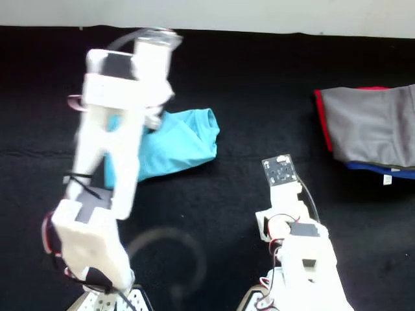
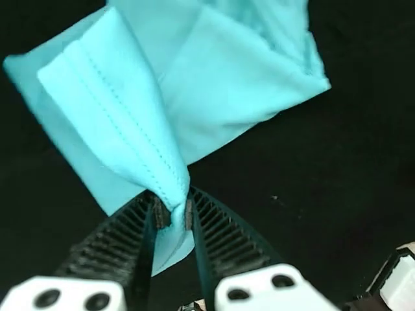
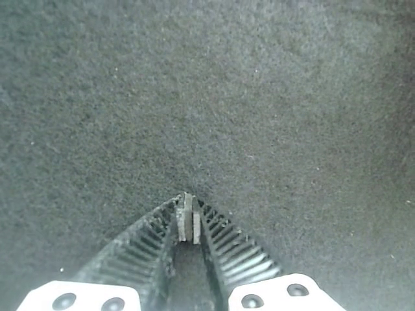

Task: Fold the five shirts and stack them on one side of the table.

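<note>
A turquoise shirt (image 1: 178, 146) lies partly bunched left of centre on the black table. My left gripper (image 2: 172, 215) is shut on a stitched hem fold of the turquoise shirt (image 2: 214, 84), lifting that edge. The left arm (image 1: 120, 129) stands over the shirt and hides part of it. At the right edge sits a stack of folded shirts (image 1: 369, 126): grey on top, with red and blue edges showing beneath. My right gripper (image 3: 187, 227) is shut with nothing in it, low over bare black cloth, and the right arm (image 1: 292, 220) is near the front centre.
The black cloth-covered table (image 1: 259, 84) stretches between the turquoise shirt and the stack. A pale wall strip runs along the far edge. The arm bases stand at the front edge.
</note>
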Available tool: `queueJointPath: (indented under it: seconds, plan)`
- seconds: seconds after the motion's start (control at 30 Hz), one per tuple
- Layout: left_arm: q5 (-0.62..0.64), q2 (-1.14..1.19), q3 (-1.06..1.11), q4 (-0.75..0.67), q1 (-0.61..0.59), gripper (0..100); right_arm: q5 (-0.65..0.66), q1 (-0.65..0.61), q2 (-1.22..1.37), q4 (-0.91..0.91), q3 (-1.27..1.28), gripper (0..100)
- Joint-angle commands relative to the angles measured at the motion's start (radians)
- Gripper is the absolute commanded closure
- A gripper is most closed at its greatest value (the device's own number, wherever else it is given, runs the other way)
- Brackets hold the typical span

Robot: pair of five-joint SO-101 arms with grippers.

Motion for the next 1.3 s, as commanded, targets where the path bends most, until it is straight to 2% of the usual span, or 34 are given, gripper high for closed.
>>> queueJointPath:
  seconds: [0.0,0.27,0.47,0.53,0.6,0.7,0.77,0.87,1.03,1.13,1.27]
  plan:
    - [0.009,0.036,-0.007,-0.097,0.093,99,0.006,0.033,-0.004,-0.028,0.016,99.1]
    - [0.009,0.202,-0.007,-0.278,0.196,99,0.005,0.071,-0.004,-0.041,0.019,99.1]
    - [0.009,0.294,-0.007,-0.39,0.196,99,0.005,0.071,-0.001,-0.041,0.019,99.1]
    - [0.009,0.312,-0.007,-0.408,0.193,94,0.005,0.071,0.001,-0.041,0.019,99.1]
    - [0.011,0.318,-0.008,-0.425,0.186,86,0.005,0.071,0.001,-0.041,0.019,99.1]
    - [0.089,0.321,-0.027,-0.463,0.133,78,0.005,0.071,0.001,-0.041,0.019,99.1]
    - [0.135,0.329,-0.071,-0.465,0.077,78,0.005,0.071,0.001,-0.041,0.019,99.1]
    - [0.135,0.318,-0.111,-0.443,0.028,78,0.005,0.071,0.001,-0.041,0.019,99.1]
    - [0.064,0.328,-0.236,-0.232,0.004,78,0.005,0.071,0.004,-0.053,0.019,99.1]
    - [0.028,0.337,-0.226,-0.181,0.01,86,0.005,0.071,0.004,-0.053,0.019,99.1]
    - [0.025,0.415,-0.203,-0.233,0.013,99,0.005,0.071,0.004,-0.053,0.019,99.1]
